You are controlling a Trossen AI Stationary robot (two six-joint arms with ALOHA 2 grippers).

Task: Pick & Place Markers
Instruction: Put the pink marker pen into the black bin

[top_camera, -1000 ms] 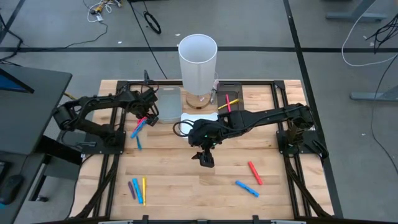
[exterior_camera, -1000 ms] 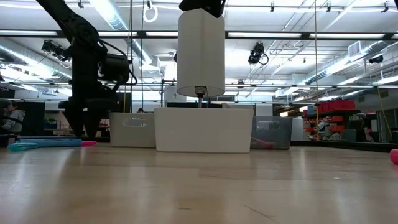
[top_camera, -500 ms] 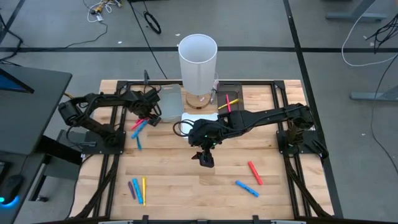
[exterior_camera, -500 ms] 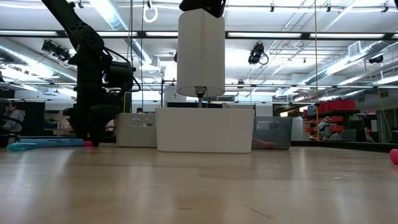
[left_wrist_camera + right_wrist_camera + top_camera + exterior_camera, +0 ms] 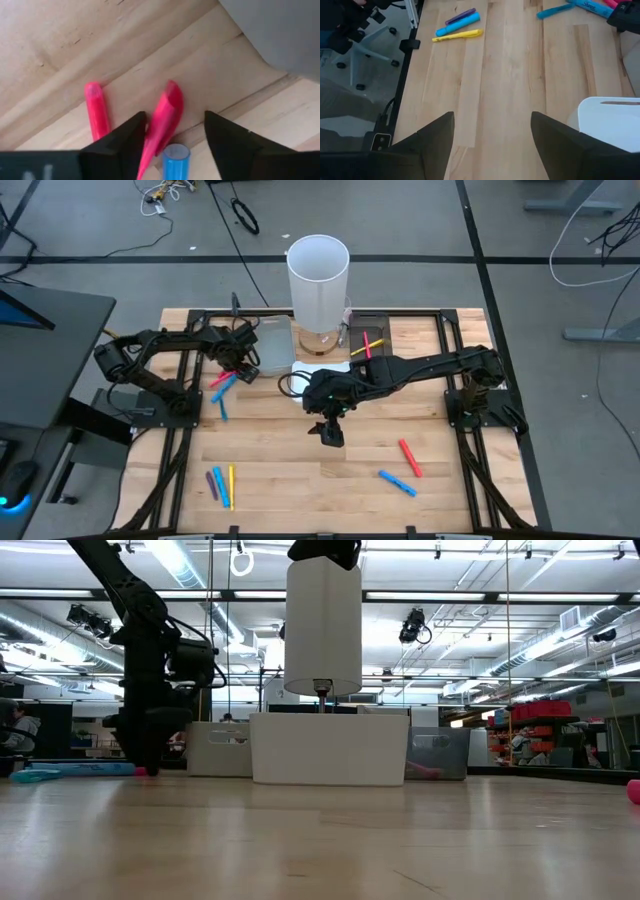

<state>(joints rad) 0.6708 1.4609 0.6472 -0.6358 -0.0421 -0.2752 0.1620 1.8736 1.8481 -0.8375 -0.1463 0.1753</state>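
Note:
My left gripper is open and low over the table's left part. Its fingers stand on either side of a pink marker and the cap of a blue marker. A second pink marker lies just outside them. In the low view this gripper reaches down to the tabletop. My right gripper hangs open over mid-table and touches nothing. More markers lie flat near the left corner and right of centre. Two markers lie in the dark tray. My left gripper comes from above, pointing down, with its open fingers astride the pink marker, which lies flat on the table. One finger stands right against the marker's side. I cannot tell whether it touches.
A tall white cylinder stands at the far middle. In front of it are a clear tray, a white tray and a dark tray. Bare wood lies between the marker groups. Black frame rails run along both sides.
My left gripper has moved a little toward the near edge and toward the trays, and down onto the pink and blue markers. It has held still for the last half second. The markers and my right arm have stayed in place.

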